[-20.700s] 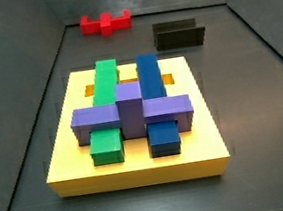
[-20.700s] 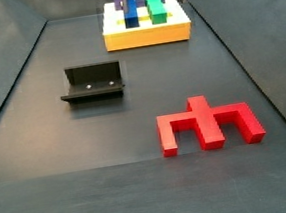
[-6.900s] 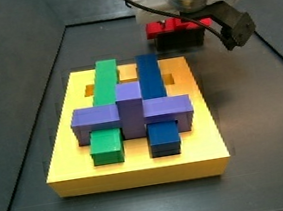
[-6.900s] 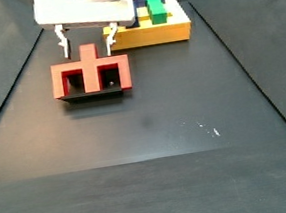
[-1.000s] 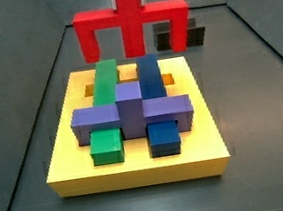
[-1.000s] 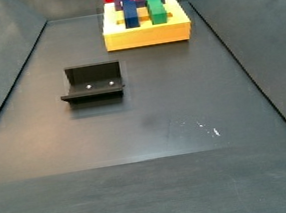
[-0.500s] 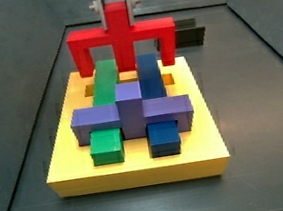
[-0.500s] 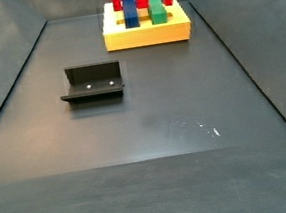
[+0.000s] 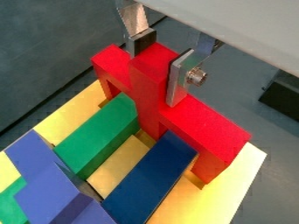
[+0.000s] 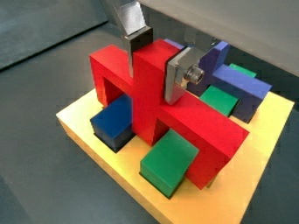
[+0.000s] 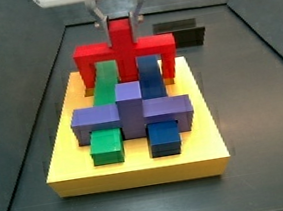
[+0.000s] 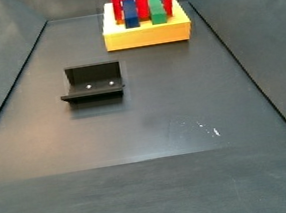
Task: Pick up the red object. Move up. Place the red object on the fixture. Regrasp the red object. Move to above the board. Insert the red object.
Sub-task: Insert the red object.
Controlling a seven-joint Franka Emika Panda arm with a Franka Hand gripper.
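because its prongs must drop into the slots, the red object (image 9: 158,96) hangs prongs-down, its stem pinched between the gripper's (image 9: 163,54) silver fingers (image 9: 183,74). directly beneath it, the green block (image 9: 96,135) and blue block (image 9: 156,173) lie on the yellow board (image 9: 239,199); the empty fixture (image 12: 94,82) sits well apart.

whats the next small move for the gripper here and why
Probably a short straight push down. The gripper has its jaws shut on the red object, whose prongs straddle the green block and blue block on the board, but it does not look fully seated.
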